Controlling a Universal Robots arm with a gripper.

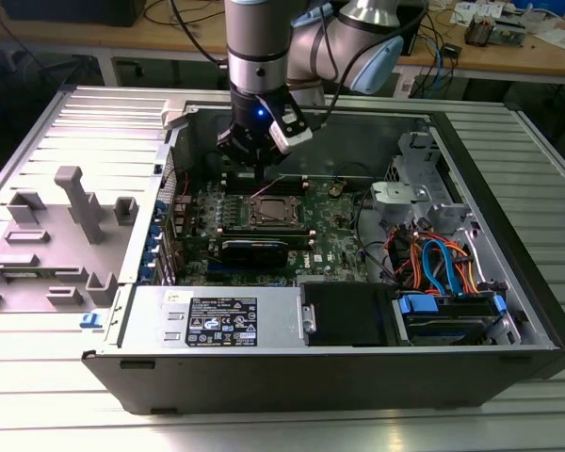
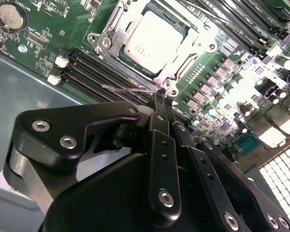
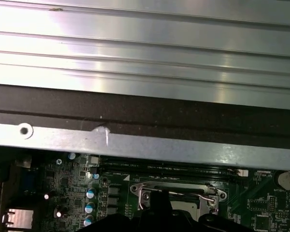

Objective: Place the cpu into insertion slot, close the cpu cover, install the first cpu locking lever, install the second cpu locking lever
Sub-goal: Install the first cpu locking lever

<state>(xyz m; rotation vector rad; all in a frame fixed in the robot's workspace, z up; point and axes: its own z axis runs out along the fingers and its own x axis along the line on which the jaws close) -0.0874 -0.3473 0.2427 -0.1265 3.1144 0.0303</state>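
Note:
The cpu lies flat in the insertion slot, its dull silver top facing up. The shiny cpu cover is folded down around it. My gripper hangs over the board just behind the socket, with its black fingers pressed together. The tips sit at the end of a thin wire locking lever, which stands up off the board; whether they clamp it is unclear. In the exterior view the gripper is low inside the open case. In the first wrist view the socket frame shows beyond a dark finger.
Long black memory slots run beside the socket, and a coin battery sits further off. A black card, a power supply and bundled drive cables fill the case. The case wall is close by.

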